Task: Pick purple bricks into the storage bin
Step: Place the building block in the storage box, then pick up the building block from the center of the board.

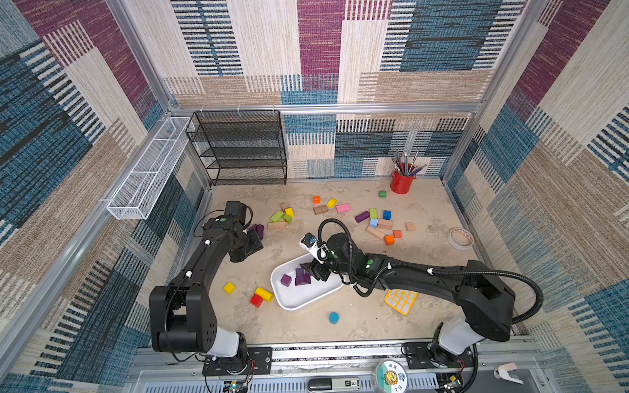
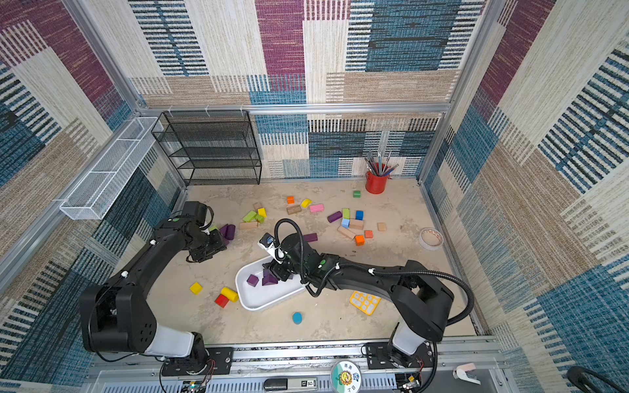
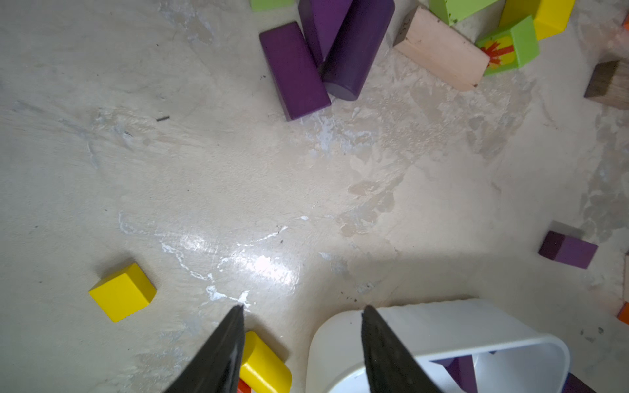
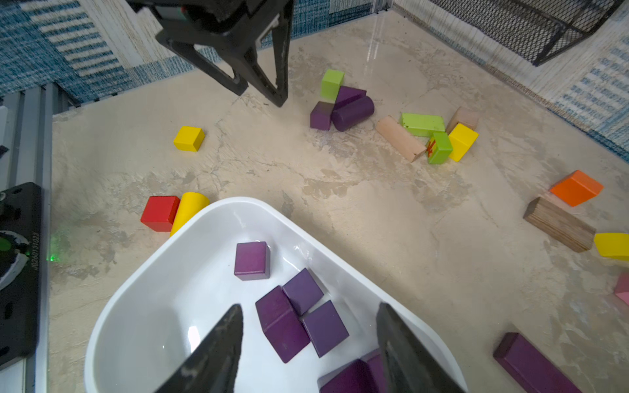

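**A:** The right gripper (image 4: 309, 306) hangs over the storage bin (image 1: 299, 296), lower centre in both top views. Its jaws are parted with nothing pinched, and several purple bricks (image 4: 252, 260) lie loose on the bin floor beneath.

**B:** And the left gripper (image 3: 303, 308)?

**A:** Parted as well, and empty. It sits left of centre in both top views, near a purple cluster (image 1: 257, 230) of three pieces touching.

**B:** Looks to me like that's the next pick. How do you play it?

**A:** I'd take the flat purple bar (image 3: 294, 68), since it's on the outside of the cluster. Turn the wrist so the jaws straddle its narrow width, then come straight down.

**B:** Why not the purple cylinder (image 3: 357, 47)?

**A:** It leans on the bar and probably rolls if it's nudged. A green block (image 4: 332, 83) also touches the far side, so don't sweep it along.

**B:** Any advice for the right arm?

**A:** Lift clear of the bin wall first. Then there's a lone purple brick (image 2: 310, 237) just above that arm in a top view.
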You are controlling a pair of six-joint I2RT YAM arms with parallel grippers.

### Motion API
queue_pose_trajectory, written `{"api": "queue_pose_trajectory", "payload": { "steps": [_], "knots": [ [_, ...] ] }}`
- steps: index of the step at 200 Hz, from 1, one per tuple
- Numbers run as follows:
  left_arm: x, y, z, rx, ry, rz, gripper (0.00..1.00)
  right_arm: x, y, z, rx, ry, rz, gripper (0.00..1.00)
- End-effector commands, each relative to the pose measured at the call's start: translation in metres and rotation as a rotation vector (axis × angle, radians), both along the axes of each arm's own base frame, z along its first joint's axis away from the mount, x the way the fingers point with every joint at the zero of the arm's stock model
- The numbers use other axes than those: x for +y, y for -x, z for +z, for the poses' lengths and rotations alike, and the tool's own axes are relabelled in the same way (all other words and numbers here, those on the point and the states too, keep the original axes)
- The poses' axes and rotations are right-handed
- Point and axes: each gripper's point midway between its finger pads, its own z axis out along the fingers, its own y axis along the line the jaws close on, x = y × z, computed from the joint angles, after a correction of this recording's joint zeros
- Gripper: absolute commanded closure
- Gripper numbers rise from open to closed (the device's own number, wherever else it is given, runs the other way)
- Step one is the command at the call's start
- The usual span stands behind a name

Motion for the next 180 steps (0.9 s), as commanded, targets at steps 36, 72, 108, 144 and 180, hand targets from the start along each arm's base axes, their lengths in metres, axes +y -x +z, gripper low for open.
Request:
{"api": "queue_pose_trajectory", "payload": {
  "steps": [36,72,108,144,180],
  "knots": [
    [0.014,-0.009,-0.006,0.042,-0.081,0.105,0.44,-0.030,-0.003,0.019,-0.006,-0.071,-0.064,0.36],
    [0.017,-0.024,-0.012,0.059,-0.098,0.141,0.44,-0.053,-0.007,0.023,0.005,-0.092,-0.140,0.36],
    [0.016,-0.042,-0.023,0.082,-0.095,0.156,0.44,-0.073,-0.011,0.020,0.031,-0.096,-0.208,0.34],
    [0.015,-0.056,-0.037,0.094,-0.094,0.172,0.44,-0.086,-0.013,0.018,0.051,-0.108,-0.247,0.30],
    [0.017,-0.070,-0.045,0.105,-0.110,0.177,0.45,-0.091,-0.014,0.013,0.067,-0.097,-0.259,0.28]
  ]
}}
